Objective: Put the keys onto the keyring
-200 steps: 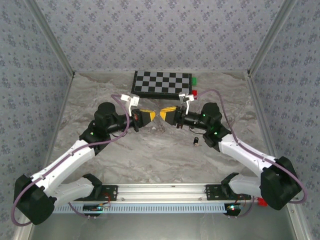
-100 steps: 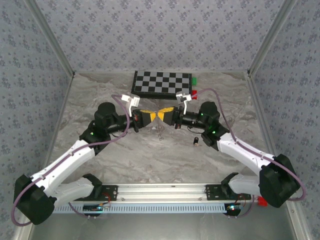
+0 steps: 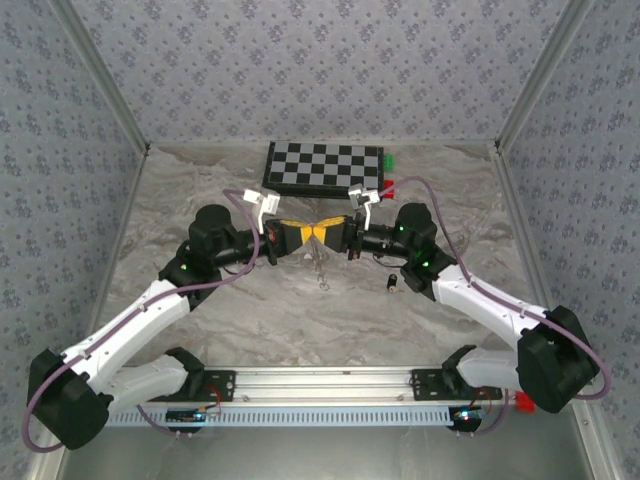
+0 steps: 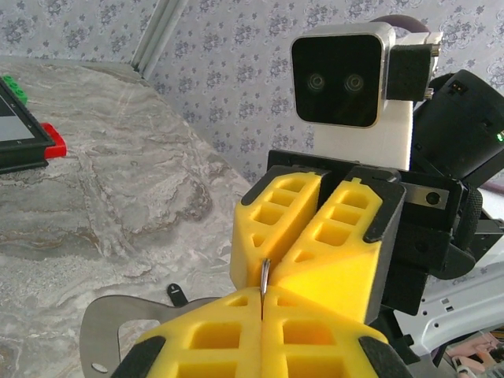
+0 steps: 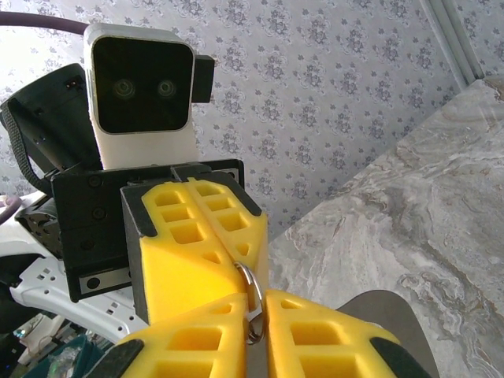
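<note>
The keyring (image 5: 253, 302) is a thin silvery loop held above the table between the two grippers, which meet tip to tip (image 3: 315, 232). My left gripper (image 4: 261, 298) is shut on the keyring (image 4: 265, 276), seen edge-on there. My right gripper (image 5: 256, 311) faces it, jaws drawn in to a narrow slot with the ring still loose in it. The key (image 3: 392, 284), tiny and black-headed, lies on the marble just in front of the right wrist, apart from both grippers. It also shows as a small black key (image 4: 177, 294) on the table below the left fingers.
A folded chessboard (image 3: 323, 166) lies at the back of the table, with a red block (image 3: 390, 186) and a green block (image 3: 388, 160) at its right end. Patterned walls close in the sides and back.
My right gripper moved left until its fingertips met the left gripper's, and its jaws narrowed around the keyring. The left arm and the key stayed put.
</note>
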You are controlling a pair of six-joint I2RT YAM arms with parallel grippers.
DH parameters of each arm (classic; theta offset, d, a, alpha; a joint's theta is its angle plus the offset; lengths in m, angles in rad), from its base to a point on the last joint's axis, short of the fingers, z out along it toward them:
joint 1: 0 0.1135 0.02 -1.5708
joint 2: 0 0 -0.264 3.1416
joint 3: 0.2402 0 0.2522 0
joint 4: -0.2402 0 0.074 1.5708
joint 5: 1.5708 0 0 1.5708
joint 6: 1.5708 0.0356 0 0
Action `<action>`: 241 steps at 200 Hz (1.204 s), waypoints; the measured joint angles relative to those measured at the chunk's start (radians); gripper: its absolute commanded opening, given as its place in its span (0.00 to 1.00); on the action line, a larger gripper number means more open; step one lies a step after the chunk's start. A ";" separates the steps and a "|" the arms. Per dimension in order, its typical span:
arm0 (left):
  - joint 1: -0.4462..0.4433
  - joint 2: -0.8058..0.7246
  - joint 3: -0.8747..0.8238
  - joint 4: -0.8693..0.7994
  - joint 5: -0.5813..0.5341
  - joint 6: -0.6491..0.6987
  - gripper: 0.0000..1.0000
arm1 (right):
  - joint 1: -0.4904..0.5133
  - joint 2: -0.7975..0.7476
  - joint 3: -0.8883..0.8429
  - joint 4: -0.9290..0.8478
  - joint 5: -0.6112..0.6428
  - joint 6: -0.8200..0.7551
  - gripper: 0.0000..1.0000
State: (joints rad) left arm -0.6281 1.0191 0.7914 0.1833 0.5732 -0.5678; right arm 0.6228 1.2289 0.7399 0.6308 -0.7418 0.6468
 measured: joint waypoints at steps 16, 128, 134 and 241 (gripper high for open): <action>0.000 0.000 0.000 0.000 0.003 0.003 0.00 | 0.000 0.001 0.002 -0.003 0.000 0.000 0.06; 0.005 0.000 0.000 -0.011 0.002 0.015 0.16 | 0.000 0.000 0.003 -0.014 -0.001 -0.027 0.00; 0.005 0.000 0.000 -0.017 0.003 0.018 0.18 | 0.000 0.000 0.004 -0.021 -0.004 -0.035 0.00; 0.010 0.019 0.066 -0.158 0.042 0.195 0.30 | -0.006 -0.040 0.159 -0.576 -0.018 -0.404 0.00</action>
State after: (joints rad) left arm -0.6186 1.0378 0.8574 0.0257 0.6147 -0.3729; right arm 0.6163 1.1885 0.8993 0.0547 -0.7597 0.2432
